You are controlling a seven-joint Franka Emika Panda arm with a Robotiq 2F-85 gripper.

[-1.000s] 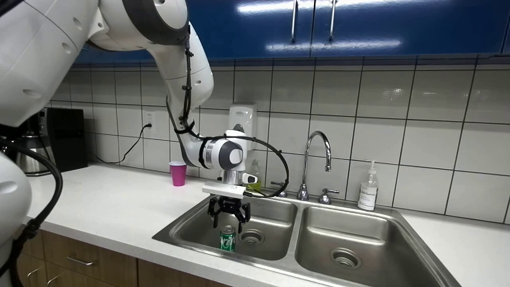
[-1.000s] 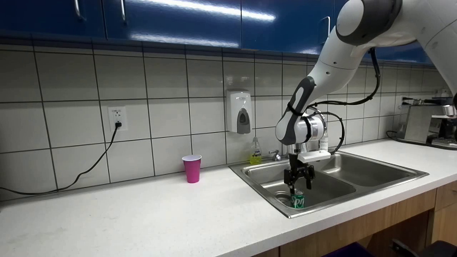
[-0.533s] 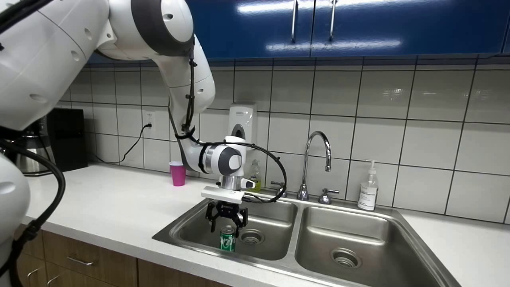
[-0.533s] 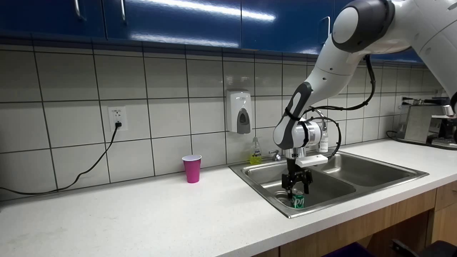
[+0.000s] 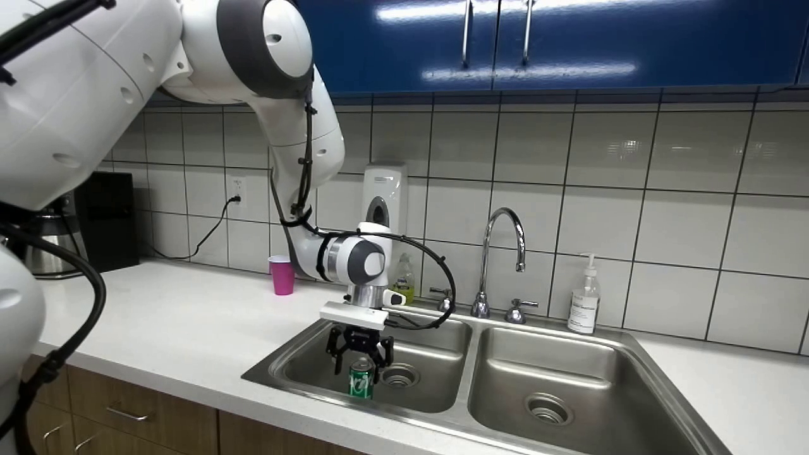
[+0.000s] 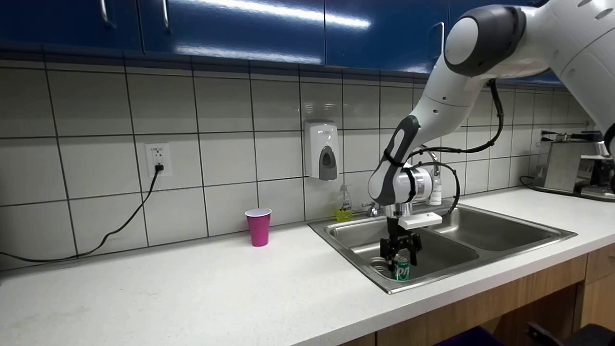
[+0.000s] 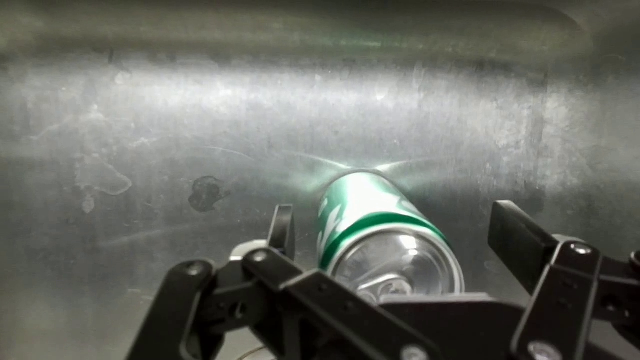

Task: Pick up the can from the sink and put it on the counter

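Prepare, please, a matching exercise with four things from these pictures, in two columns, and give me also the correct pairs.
Column one
1 can
2 cup
3 hand
4 white dispenser

Column two
A on the tiled wall
B pink, on the counter
C jaws apart
D green, in the sink

Pairs: 1-D, 2-B, 3-C, 4-A

The wall [image 6: 96, 168] is clad in pale, dark-grouted tiles [image 5: 603, 224]; an outlet [image 6: 158, 157] and a white dispenser [image 6: 320, 146] are mounted on it. Above, glossy blue cabinets [image 5: 404, 44] are fitted with silvery handles [image 5: 527, 31], and streaks of light [image 5: 420, 11] are reflected in the blue. Wood-grained drawers [image 5: 164, 404] are seen below.
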